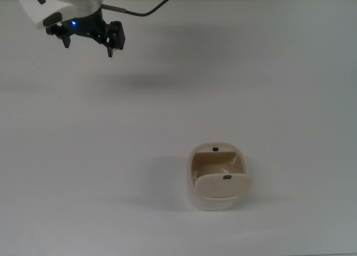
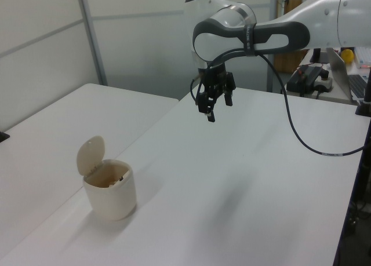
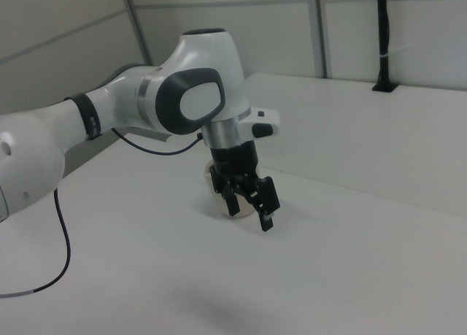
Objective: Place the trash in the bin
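I see the white table bare between arm and bin. The bin sits toward the top view's lower edge, lid tipped up; trash shows inside. My gripper hangs far off, fingers fully parted, holding nothing.

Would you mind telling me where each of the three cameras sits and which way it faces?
Top view: overhead, looking straight down on the white table; the gripper shows at upper left, the bin lower centre.
Left view: beside the table, looking along it; the bin is near, the whole arm reaches in from the left view's right.
Right view: opposite end, close to the arm, whose gripper mostly hides the bin.
All three share the gripper and the bin.
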Robot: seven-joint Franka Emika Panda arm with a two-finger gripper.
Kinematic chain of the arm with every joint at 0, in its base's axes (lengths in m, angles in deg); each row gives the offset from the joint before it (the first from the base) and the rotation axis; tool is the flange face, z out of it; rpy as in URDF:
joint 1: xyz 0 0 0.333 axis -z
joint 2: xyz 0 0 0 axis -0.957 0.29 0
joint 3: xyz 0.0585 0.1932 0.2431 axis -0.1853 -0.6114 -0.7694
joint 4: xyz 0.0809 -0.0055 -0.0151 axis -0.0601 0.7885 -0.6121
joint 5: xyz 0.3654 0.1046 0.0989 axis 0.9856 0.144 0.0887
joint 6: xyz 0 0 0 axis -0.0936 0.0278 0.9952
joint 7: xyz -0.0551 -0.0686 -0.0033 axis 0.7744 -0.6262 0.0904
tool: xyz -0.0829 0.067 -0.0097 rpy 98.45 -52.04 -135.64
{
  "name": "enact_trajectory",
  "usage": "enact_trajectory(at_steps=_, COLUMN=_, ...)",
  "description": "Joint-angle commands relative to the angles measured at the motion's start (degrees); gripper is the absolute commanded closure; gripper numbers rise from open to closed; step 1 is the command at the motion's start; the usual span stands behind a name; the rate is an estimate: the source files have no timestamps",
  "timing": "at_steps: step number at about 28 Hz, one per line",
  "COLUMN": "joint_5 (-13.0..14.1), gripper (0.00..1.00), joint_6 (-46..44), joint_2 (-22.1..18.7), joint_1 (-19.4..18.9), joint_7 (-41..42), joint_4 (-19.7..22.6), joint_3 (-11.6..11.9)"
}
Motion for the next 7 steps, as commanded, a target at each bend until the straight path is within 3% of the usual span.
enact_trajectory(at_steps=1, joint_5=1.1, gripper=0.0, joint_6=-0.3, joint_2=-0.9, joint_1=-0.3, joint_7=1.4, joint_4=1.0, joint_3=0.2)
enact_trajectory(at_steps=7, joint_5=1.1, gripper=0.0, joint_6=-0.1, joint_2=-0.8, joint_1=-0.3, joint_7=1.3, joint_4=1.0, joint_3=0.2)
